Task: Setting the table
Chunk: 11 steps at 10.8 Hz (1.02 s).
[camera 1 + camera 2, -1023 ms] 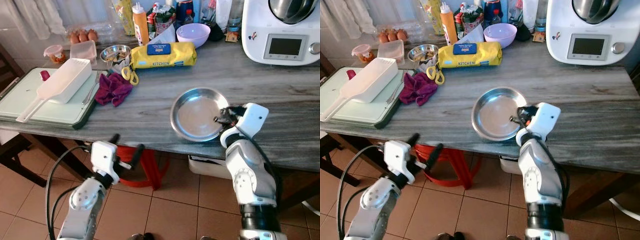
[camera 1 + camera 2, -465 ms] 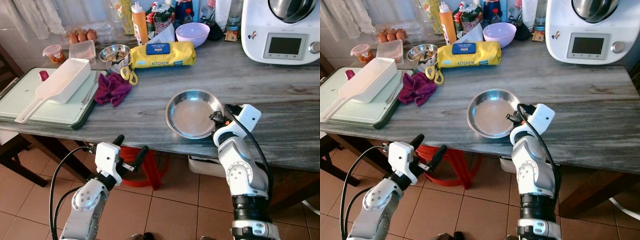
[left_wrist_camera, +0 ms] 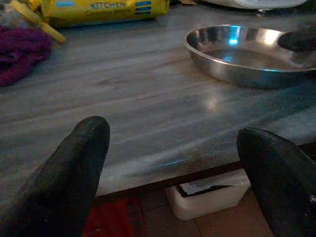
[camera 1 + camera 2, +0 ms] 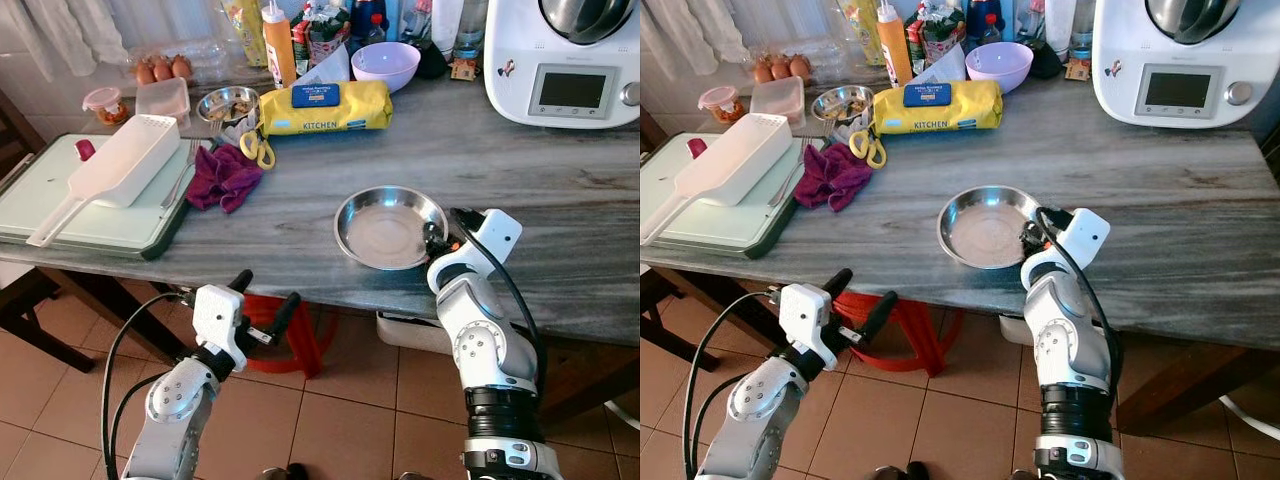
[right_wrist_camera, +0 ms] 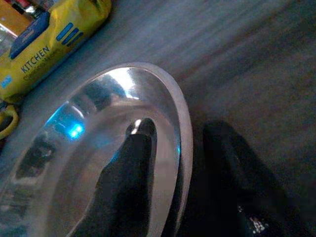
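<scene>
**Plate set down, open fingers astride its rim; the rest of the setting not begun**

Eye views: progress looks early. One steel plate (image 4: 390, 227) sits flat on the grey tabletop (image 4: 560, 190), near the front edge. No cutlery or cup lies beside it, so I judge most of the task is left. The right hand (image 4: 436, 240) is at the plate's near right rim, and the plate spreads away from that hand toward the yellow kitchen-roll pack (image 4: 325, 108) farther back. The white kitchen machine (image 4: 563, 60) stands well beyond the hand on its outer side. The left hand (image 4: 262, 303) hangs below the tabletop edge, in front of a red stool (image 4: 290, 335), well apart from the plate.

Left wrist view: two black fingertips (image 3: 74, 163) stand wide apart with nothing between them. The plate (image 3: 247, 54) lies ahead of this hand and off to one side, on the tabletop, out of reach. A purple cloth (image 3: 22, 52) lies farther off on the other side.

Right wrist view: the hand is open around the plate's rim (image 5: 180, 133), one finger (image 5: 131, 182) resting inside the dish and the other outside it on the tabletop. The rim runs between them, but the hand does not hold the plate. Whether the plate is in its final spot cannot be told.
</scene>
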### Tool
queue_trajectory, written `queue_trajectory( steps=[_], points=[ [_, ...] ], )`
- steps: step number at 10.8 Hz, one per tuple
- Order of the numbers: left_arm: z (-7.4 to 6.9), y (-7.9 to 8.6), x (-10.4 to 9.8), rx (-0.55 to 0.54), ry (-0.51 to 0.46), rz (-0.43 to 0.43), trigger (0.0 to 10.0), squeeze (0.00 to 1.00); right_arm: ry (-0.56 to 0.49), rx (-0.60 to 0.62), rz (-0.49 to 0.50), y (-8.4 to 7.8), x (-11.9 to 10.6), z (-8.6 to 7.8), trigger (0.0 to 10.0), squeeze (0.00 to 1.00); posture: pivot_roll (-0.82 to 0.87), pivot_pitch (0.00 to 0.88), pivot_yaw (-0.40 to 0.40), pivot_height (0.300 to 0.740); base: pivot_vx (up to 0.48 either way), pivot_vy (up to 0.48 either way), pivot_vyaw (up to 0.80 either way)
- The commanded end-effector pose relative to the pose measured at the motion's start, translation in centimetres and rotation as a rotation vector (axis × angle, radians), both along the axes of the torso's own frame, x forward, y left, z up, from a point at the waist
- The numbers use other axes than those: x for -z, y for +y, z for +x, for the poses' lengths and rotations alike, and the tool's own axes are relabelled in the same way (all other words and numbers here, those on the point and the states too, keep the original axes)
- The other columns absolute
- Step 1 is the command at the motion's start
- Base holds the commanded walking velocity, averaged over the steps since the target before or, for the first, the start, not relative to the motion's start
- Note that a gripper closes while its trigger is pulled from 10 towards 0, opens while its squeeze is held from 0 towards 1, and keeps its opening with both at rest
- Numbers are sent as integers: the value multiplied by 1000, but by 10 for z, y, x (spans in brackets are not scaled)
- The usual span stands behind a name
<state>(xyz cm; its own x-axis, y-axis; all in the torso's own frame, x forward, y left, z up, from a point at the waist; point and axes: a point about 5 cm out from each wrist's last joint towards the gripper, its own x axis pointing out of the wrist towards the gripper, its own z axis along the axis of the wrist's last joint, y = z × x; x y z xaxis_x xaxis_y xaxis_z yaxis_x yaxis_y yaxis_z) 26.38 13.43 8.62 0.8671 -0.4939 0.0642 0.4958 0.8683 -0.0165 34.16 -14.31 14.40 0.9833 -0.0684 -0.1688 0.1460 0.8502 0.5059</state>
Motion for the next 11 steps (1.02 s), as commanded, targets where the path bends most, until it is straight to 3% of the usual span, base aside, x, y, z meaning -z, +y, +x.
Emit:
queue_trajectory(
  steps=[1,6,7,9,10,11],
  points=[
    [-3,1,0,14,-5,6,10000,0,31,-30,7,7,6,0,10000,1000,-129,142,100,740,0,0,0],
    [-3,0,2,37,1,5,10000,0,5,-50,42,10,1,-2,10000,1000,-129,144,105,740,0,0,0],
    [-2,1,2,34,-3,7,10000,0,-73,-75,-66,8,-10,-7,10000,1000,-127,146,102,740,0,0,0],
    [-1,2,1,25,-8,8,10000,0,-174,-109,-123,10,-21,-15,10000,1000,-128,143,103,740,0,0,0],
    [-1,1,1,24,-9,7,10000,0,-258,-129,-227,13,-28,-23,10000,1000,-128,140,103,740,0,0,0],
    [-1,1,1,22,-9,6,10000,0,-309,-158,-266,15,-32,-29,10000,1000,-129,138,103,740,0,0,0]
  ],
)
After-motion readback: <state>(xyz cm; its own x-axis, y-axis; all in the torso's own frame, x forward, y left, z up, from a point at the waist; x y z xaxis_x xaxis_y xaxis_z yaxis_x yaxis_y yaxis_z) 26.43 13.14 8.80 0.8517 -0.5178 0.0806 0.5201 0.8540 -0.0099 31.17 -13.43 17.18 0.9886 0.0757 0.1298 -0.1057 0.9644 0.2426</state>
